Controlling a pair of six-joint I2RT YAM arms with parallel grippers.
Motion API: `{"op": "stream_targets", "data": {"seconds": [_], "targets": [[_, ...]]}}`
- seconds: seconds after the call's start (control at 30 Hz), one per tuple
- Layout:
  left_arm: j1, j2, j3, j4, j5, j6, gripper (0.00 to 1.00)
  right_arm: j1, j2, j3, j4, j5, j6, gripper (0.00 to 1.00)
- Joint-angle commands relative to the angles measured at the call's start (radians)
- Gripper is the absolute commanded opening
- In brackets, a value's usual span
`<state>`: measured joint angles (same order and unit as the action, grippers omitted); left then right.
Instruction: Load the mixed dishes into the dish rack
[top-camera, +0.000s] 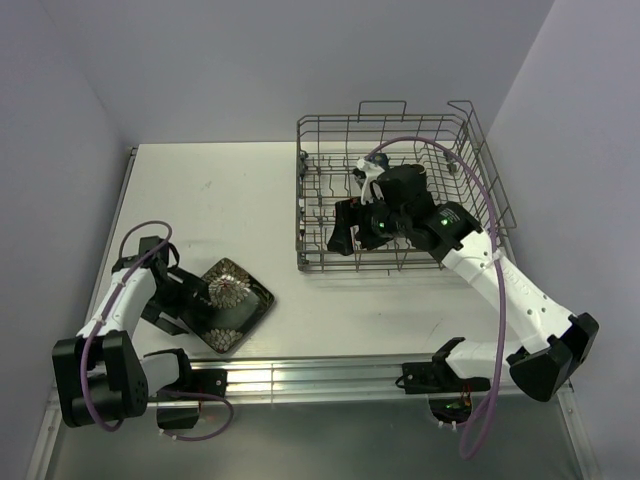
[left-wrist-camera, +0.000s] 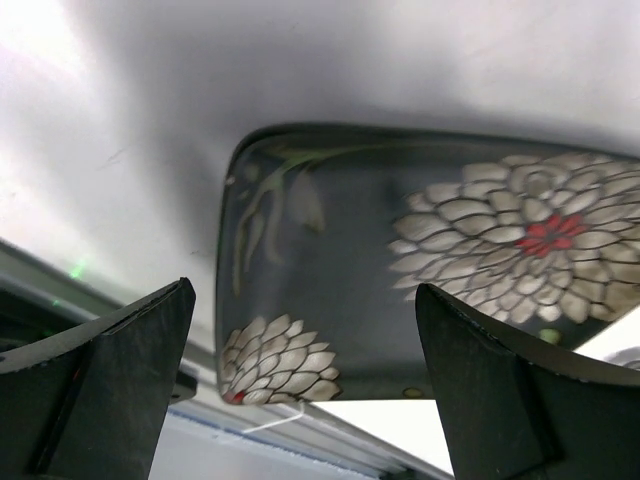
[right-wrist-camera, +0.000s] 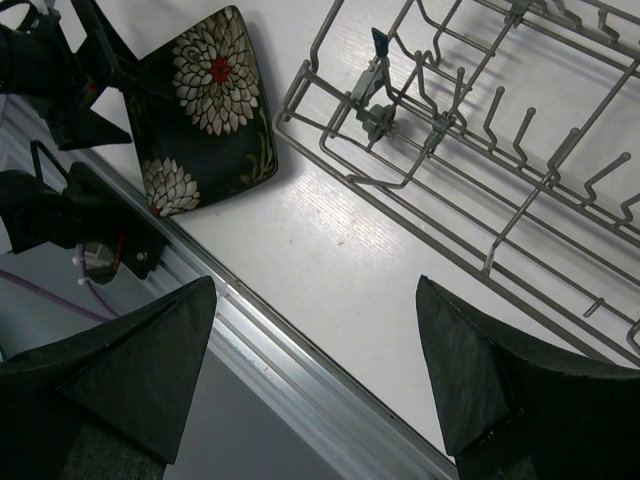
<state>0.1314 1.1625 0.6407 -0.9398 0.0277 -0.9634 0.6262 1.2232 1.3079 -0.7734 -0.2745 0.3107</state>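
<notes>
The dark square plate (top-camera: 240, 305) with silvery flower pattern lies on the white table near its front left edge. It also shows in the left wrist view (left-wrist-camera: 430, 250) and the right wrist view (right-wrist-camera: 205, 110). My left gripper (top-camera: 198, 303) is open at the plate's left edge, one finger to each side of it (left-wrist-camera: 305, 385), not closed on it. The grey wire dish rack (top-camera: 480, 170) stands at the back right (right-wrist-camera: 480, 120). My right gripper (top-camera: 343, 237) hangs open and empty over the rack's near left corner (right-wrist-camera: 315, 385). No cups or bowl are in view.
A metal rail (top-camera: 320, 378) runs along the table's front edge, close to the plate. A small blue-tipped clip (right-wrist-camera: 378, 45) sits on the rack's tines. Grey walls close in the table at the left, back and right.
</notes>
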Motion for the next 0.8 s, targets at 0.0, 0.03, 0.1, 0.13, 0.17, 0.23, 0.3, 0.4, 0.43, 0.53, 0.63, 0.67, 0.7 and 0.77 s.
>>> {"op": "stream_targets", "data": {"seconds": [0.0, 0.03, 0.1, 0.13, 0.17, 0.23, 0.3, 0.4, 0.43, 0.53, 0.63, 0.67, 0.7, 0.77], "targets": [[0.004, -0.01, 0.001, 0.07, -0.02, -0.027, 0.99, 0.004, -0.042, -0.013, 0.028, 0.018, -0.016, 0.88], [0.004, -0.015, -0.009, 0.105, -0.022, -0.034, 0.99, 0.004, -0.045, -0.021, 0.034, 0.015, -0.013, 0.88], [0.004, -0.012, -0.018, 0.142, -0.014, -0.043, 0.99, 0.004, -0.044, -0.027, 0.043, 0.005, -0.005, 0.88], [0.002, -0.001, -0.019, 0.16, 0.009, -0.044, 0.99, 0.004, -0.041, -0.025, 0.043, -0.002, -0.005, 0.88], [-0.003, 0.003, -0.021, 0.188, 0.014, -0.047, 0.99, 0.004, -0.039, -0.024, 0.045, -0.009, -0.004, 0.88], [-0.006, 0.012, -0.022, 0.216, 0.005, -0.047, 0.98, 0.004, -0.034, -0.016, 0.046, -0.014, -0.007, 0.88], [-0.007, 0.016, -0.027, 0.252, 0.014, -0.051, 0.97, 0.004, -0.031, -0.015, 0.048, -0.014, -0.013, 0.88], [-0.015, 0.014, -0.052, 0.327, 0.04, -0.064, 0.93, 0.004, -0.028, -0.025, 0.051, -0.022, -0.016, 0.88], [-0.018, 0.011, -0.079, 0.352, 0.046, -0.073, 0.9, 0.004, -0.03, -0.035, 0.063, -0.029, -0.013, 0.87], [-0.018, 0.009, -0.13, 0.462, 0.103, -0.087, 0.84, 0.004, -0.024, -0.07, 0.097, -0.109, 0.005, 0.87], [-0.021, -0.009, -0.177, 0.527, 0.153, -0.095, 0.79, 0.006, -0.028, -0.126, 0.161, -0.188, 0.066, 0.87], [-0.024, -0.015, -0.194, 0.539, 0.161, -0.09, 0.77, 0.004, -0.03, -0.143, 0.183, -0.212, 0.085, 0.86], [-0.027, -0.02, -0.202, 0.547, 0.166, -0.086, 0.75, 0.004, -0.034, -0.163, 0.209, -0.238, 0.118, 0.86], [-0.035, -0.04, -0.229, 0.581, 0.176, -0.074, 0.69, 0.004, -0.033, -0.216, 0.259, -0.287, 0.152, 0.85]]}}
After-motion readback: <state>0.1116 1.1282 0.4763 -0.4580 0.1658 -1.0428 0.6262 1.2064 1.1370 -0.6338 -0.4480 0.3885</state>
